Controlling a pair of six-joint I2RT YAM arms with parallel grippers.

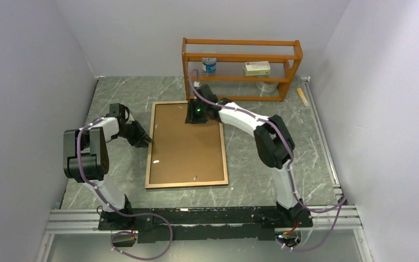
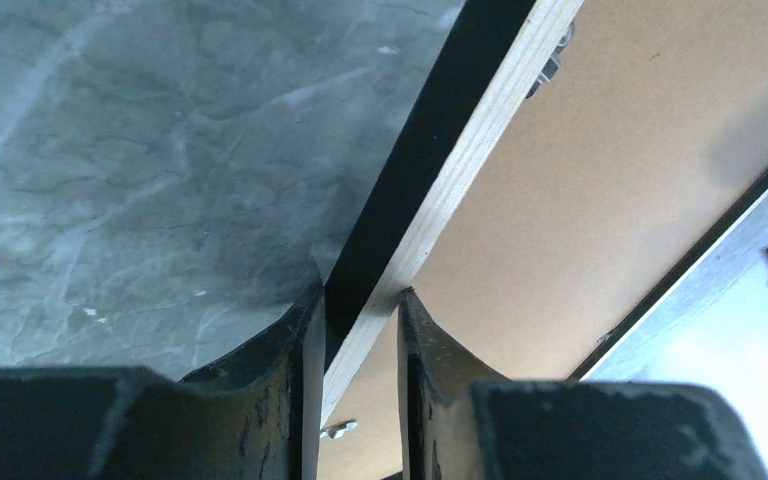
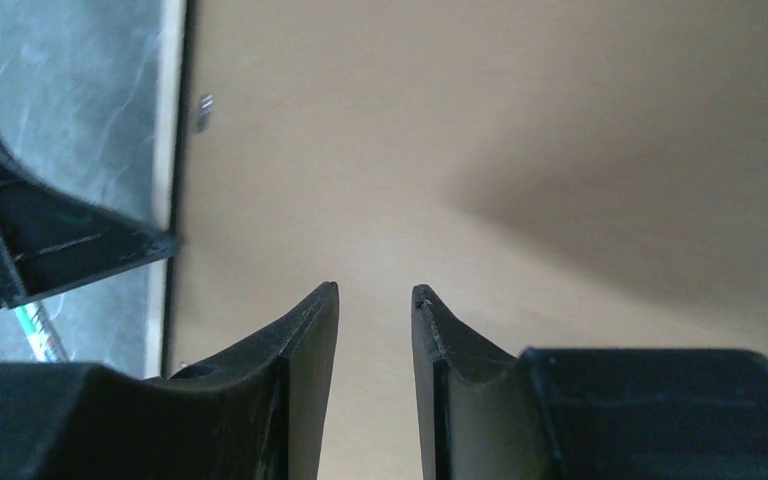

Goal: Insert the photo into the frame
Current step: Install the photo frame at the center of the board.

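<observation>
Left claw point(image 2: 358, 292) is clenching the frame point(image 2: 475, 130) rim between its fingers; right claw point(image 3: 375, 295) is hovering released above the backing point(image 3: 520, 150).

The left arm point(image 1: 87, 155) and right arm point(image 1: 270, 143) are built alike: white tubular links between fat black joint housings, bolted to a black rail point(image 1: 207, 218). Purple cables point(image 1: 327, 217) loop along each, pinned with white ties. A green light point(image 1: 198, 108) glows on the right wrist (just a dot). The gripper fingers point(image 2: 285, 350) are black, wedge-shaped and scuffed.
</observation>
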